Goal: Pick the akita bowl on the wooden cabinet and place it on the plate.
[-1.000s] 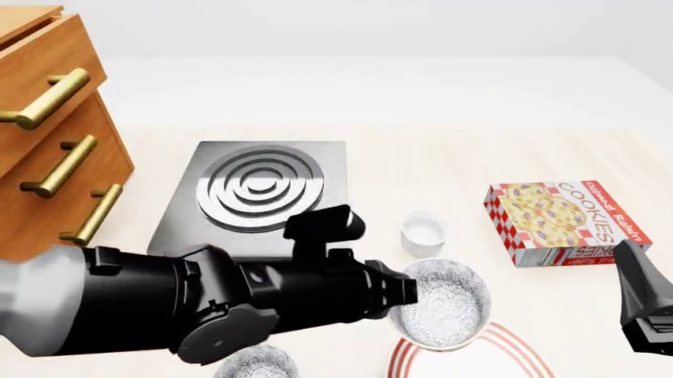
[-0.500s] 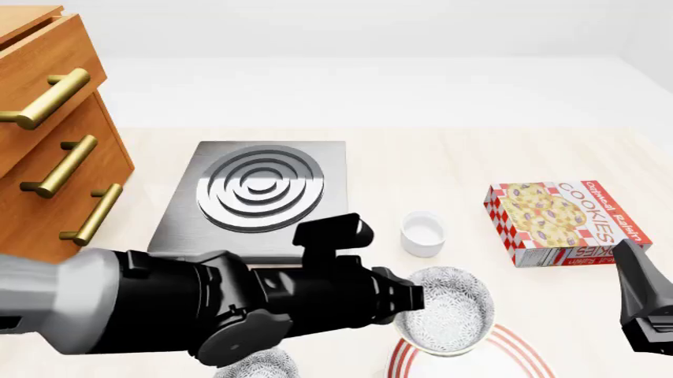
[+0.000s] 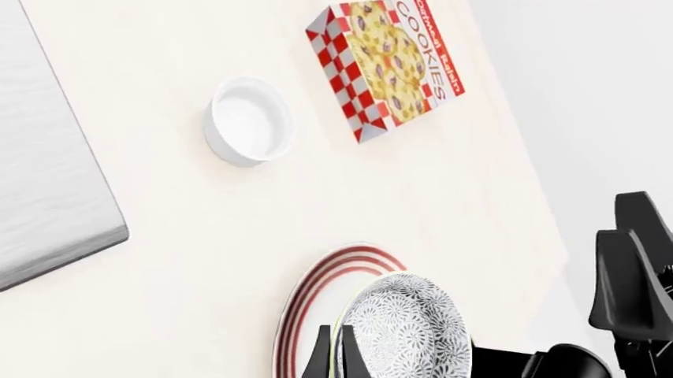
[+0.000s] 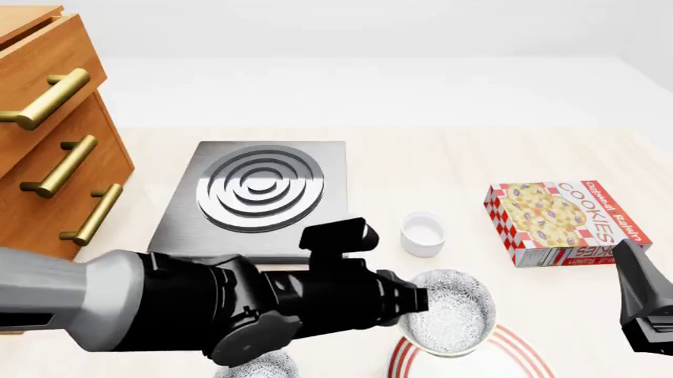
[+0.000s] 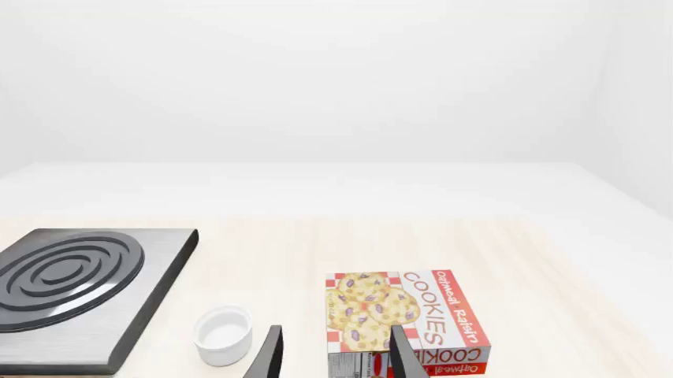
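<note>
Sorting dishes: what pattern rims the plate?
Thin red concentric rings on the white plate; left wrist view.

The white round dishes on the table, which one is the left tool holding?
The akita bowl, the deep one with grey lacy speckles, pinched at its rim by the left tool over the plate. The small plain cup stands apart, untouched.

akita bowl [image 4: 455,312] over plate [image 4: 521,350], cup [image 4: 424,233] behind

Pretty tight around the plate [image 4: 522,344]: the left arm [image 4: 189,311] lies across the near surface [image 4: 421,161] and the cup [image 4: 423,233] sits just behind. Cookie box [image 4: 557,220] blocks the right side, stove slab [image 4: 254,197] and wooden cabinet [image 4: 53,134] the left. The far surface is wide open.
</note>
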You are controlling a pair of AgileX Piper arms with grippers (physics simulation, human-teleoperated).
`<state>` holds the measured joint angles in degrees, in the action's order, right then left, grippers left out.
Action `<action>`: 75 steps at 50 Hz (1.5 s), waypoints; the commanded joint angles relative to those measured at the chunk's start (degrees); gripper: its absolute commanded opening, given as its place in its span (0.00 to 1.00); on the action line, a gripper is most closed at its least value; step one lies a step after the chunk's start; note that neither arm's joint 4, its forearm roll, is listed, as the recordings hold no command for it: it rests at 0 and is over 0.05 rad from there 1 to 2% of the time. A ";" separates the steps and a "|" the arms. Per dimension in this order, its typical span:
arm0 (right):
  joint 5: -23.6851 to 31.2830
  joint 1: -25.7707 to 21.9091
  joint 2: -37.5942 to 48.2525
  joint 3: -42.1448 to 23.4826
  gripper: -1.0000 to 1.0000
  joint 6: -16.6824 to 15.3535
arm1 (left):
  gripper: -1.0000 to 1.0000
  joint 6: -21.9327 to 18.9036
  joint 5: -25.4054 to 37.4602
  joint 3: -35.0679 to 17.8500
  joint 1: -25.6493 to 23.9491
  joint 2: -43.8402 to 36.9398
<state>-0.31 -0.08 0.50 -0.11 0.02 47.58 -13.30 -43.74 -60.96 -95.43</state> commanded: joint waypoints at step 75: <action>-0.22 0.01 0.21 0.01 1.00 0.00 | 0.00 1.64 -3.94 -1.80 -2.07 -7.24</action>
<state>-0.54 -0.08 0.72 -0.10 0.03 49.08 -16.95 -44.94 -62.89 -102.21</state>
